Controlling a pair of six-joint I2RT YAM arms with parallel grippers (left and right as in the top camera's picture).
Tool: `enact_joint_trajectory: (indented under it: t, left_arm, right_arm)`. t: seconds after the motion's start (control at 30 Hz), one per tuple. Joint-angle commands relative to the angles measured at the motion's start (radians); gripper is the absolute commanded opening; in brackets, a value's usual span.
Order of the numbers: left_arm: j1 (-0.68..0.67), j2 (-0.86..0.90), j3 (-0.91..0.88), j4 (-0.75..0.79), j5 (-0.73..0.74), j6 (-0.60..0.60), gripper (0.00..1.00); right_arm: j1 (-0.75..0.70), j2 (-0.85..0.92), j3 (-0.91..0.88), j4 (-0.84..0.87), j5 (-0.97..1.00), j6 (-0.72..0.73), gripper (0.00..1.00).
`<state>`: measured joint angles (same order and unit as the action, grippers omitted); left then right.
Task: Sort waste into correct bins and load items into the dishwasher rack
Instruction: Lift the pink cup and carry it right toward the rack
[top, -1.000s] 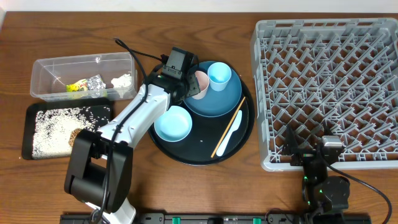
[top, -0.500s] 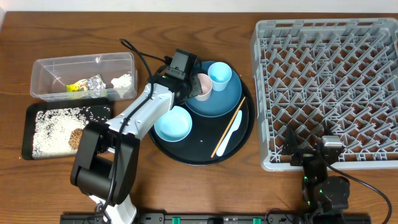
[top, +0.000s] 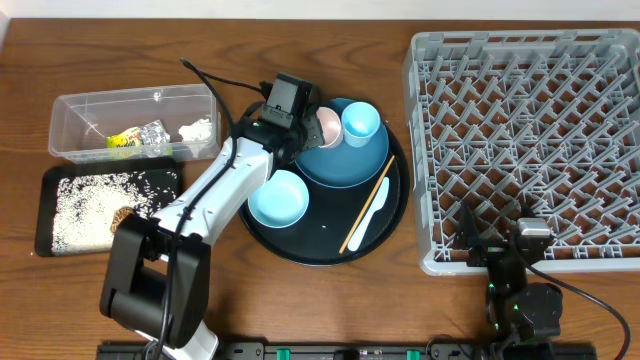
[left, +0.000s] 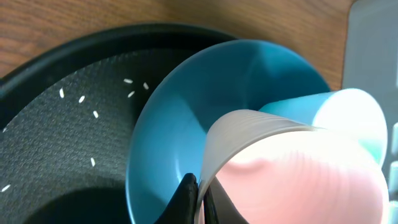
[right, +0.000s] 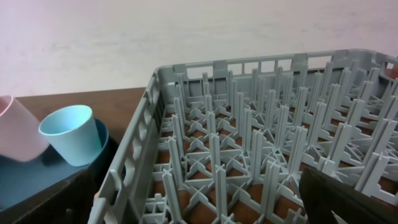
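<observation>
Overhead: fixed, looks straight down from far enough to take in the whole table (top: 330, 310), both arms, and the grey rack (top: 520, 130) at right. Left wrist: very close, angled down past the left hand (left: 199, 200) at frame bottom. The pink cup (left: 292, 174), light-blue cup (left: 348, 118), blue plate (left: 180, 124) and round black tray (left: 62, 137) fill the frame. Right wrist: low, at the rack's near side, faces across the pegs toward a pale wall (right: 186, 31), angled left. Shared: both cups in all three views; rack in overhead and right wrist.
</observation>
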<state>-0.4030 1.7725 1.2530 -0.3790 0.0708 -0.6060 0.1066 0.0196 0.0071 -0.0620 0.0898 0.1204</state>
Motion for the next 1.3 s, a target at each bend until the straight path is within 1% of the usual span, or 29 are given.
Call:
enact_joint_trajectory:
  t: [0.0,0.1,0.33,0.4,0.57,0.7,0.83,0.97,1.07,1.2,1.27]
  left_arm:
    - [0.002,-0.016,-0.001,-0.009,-0.013,0.003,0.06]
    - [0.013,-0.034,0.0,-0.034,-0.012,0.003,0.06]
    - [0.074,-0.158,0.0,-0.185,-0.01,0.013,0.06]
    - [0.093,-0.207,0.0,-0.237,0.018,0.037,0.06]
    - [0.138,-0.327,0.0,-0.343,0.151,0.063,0.06]
    - [0.169,-0.409,-0.001,-0.419,0.195,0.071,0.06]
    - [0.166,-0.501,-0.001,-0.428,0.195,0.143,0.06]
    - [0.134,-0.569,-0.001,-0.436,0.2,0.202,0.06]
    - [0.1,-0.585,-0.001,-0.461,0.223,0.203,0.06]
    - [0.075,-0.562,-0.007,-0.481,0.3,0.238,0.06]
    - [0.073,-0.533,-0.007,-0.465,0.397,0.279,0.06]
  right_arm:
    - [-0.001,0.002,-0.002,-0.002,0.007,-0.013,0.99]
    - [-0.001,0.002,-0.002,-0.002,0.007,-0.013,0.99]
    - [-0.001,0.002,-0.002,-0.002,0.007,-0.013,0.99]
    - [-0.001,0.002,-0.002,-0.002,0.007,-0.013,0.99]
    - [-0.001,0.002,-0.002,-0.002,0.007,-0.013,0.99]
    - [-0.001,0.002,-0.002,-0.002,0.007,-0.013,0.99]
    - [-0.001,0.002,-0.002,-0.002,0.007,-0.013,0.99]
    - [-0.001,0.002,-0.002,-0.002,0.007,-0.013,0.99]
    - [-0.001,0.002,-0.002,-0.002,0.007,-0.013,0.99]
    - [-0.001,0.002,-0.002,-0.002,0.007,-0.013,0.99]
    - [-0.001,0.002,-0.002,-0.002,0.007,-0.013,0.99]
